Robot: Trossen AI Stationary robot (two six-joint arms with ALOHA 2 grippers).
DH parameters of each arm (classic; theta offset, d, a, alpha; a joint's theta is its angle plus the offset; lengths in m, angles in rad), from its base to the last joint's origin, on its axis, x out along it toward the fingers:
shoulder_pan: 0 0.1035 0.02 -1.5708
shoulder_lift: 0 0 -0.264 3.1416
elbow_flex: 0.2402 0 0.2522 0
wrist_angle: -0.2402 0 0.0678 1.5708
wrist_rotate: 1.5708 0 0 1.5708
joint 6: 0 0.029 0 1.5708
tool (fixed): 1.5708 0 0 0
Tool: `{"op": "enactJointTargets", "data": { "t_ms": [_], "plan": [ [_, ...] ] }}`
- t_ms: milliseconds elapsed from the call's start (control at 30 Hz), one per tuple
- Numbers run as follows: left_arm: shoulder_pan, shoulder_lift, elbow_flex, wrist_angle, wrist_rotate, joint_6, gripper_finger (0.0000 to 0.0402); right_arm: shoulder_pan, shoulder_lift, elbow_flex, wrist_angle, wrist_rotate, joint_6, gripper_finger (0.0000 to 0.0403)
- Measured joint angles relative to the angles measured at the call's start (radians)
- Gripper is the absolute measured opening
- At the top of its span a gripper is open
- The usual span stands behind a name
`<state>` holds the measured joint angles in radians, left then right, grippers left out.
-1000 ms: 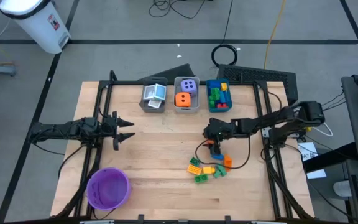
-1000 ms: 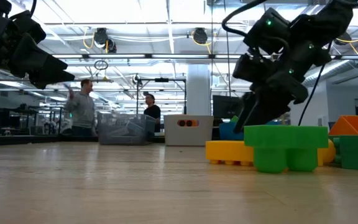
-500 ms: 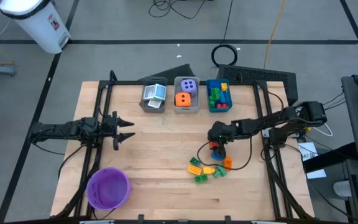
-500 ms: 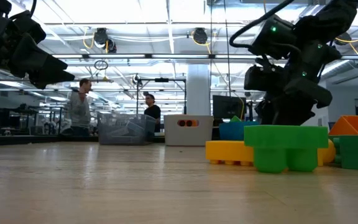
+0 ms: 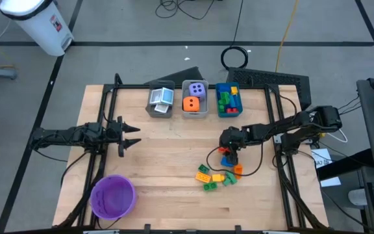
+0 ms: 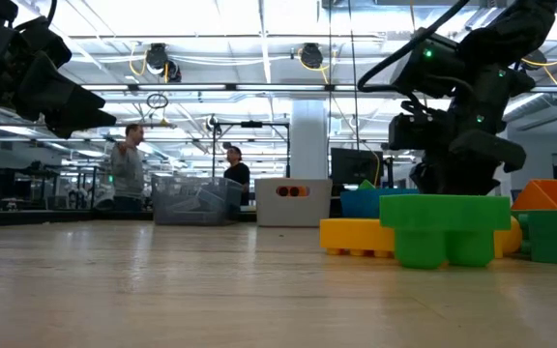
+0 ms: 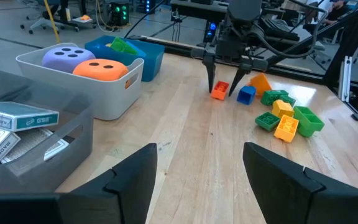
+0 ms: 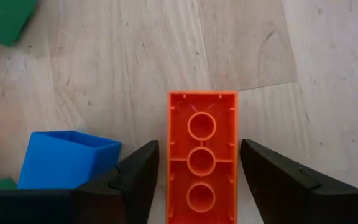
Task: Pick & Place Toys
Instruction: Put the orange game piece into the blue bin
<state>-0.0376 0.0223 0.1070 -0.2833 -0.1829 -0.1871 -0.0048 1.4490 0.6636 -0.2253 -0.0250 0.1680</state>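
Observation:
An orange-red brick (image 8: 202, 155) lies hollow side up on the wooden table, next to a blue brick (image 8: 64, 165). My right gripper (image 8: 199, 144) points steeply down over it and is open. One finger stands on each long side of the brick, with a narrow gap on both sides. The left wrist view shows the same gripper (image 7: 224, 84) astride the brick (image 7: 219, 91). More loose bricks (image 5: 216, 177) lie just nearer. My left gripper (image 7: 197, 180) waits open at the table's left (image 5: 132, 135), holding nothing.
Three bins stand in a row at the far edge: a grey bin with cards (image 5: 160, 99), a pale bin with a purple and an orange die (image 5: 195, 98), and a blue bin with bricks (image 5: 228, 99). A purple bowl (image 5: 112, 196) sits near left. A black cable (image 5: 210, 156) loops beside the bricks.
My right gripper has tipped from a shallow slant to pointing steeply down. It has also shifted slightly toward the table's right edge and down, onto the spot over the orange-red brick. The bricks have not moved.

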Motion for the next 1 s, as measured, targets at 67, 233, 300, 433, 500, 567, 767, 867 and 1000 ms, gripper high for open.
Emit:
{"op": "enactJointTargets", "data": {
  "t_ms": [67, 233, 300, 433, 500, 567, 767, 867, 1000],
  "plan": [
    [0.0, 0.0, 0.0, 0.0, 0.0, 0.0, 0.0246, 0.0, 0.0, 0.0, 0.0, 0.0, 0.0, 0.0206],
    [0.0, 0.0, 0.0, 0.0, 0.0, 0.0, 0.0246, 0.0, 0.0, 0.0, 0.005, 0.001, 0.0, 0.0169],
    [0.0, 0.0, 0.0, 0.0, 0.0, 0.0, 0.0246, 0.0, 0.0, 0.0, 0.01, 0.001, 0.0, 0.0152],
    [0.0, 0.0, 0.0, 0.0, 0.0, 0.0, 0.0246, -0.012, -0.01, 0.0, 0.025, 0.002, 0.007, 0.0137],
    [0.0, 0.0, 0.0, 0.0, 0.0, 0.0, 0.0246, -0.025, -0.027, 0.0, 0.027, 0.003, 0.021, 0.0137],
    [0.0, 0.0, 0.0, 0.0, 0.0, 0.0, 0.0246, -0.042, -0.052, 0.0, 0.025, 0.019, 0.033, 0.0143],
    [0.0, 0.0, 0.0, 0.0, 0.0, 0.0, 0.0246, -0.115, -0.168, 0.0, 0.032, 0.119, 0.03, 0.0146],
    [0.0, 0.0, 0.0, 0.0, 0.0, 0.0, 0.0246, -0.174, -0.218, 0.0, 0.069, 0.155, 0.03, 0.0138],
    [0.0, 0.0, 0.0, 0.0, 0.0, 0.0, 0.0246, -0.267, -0.249, 0.027, 0.089, 0.156, 0.03, 0.0141]
  ]
}}
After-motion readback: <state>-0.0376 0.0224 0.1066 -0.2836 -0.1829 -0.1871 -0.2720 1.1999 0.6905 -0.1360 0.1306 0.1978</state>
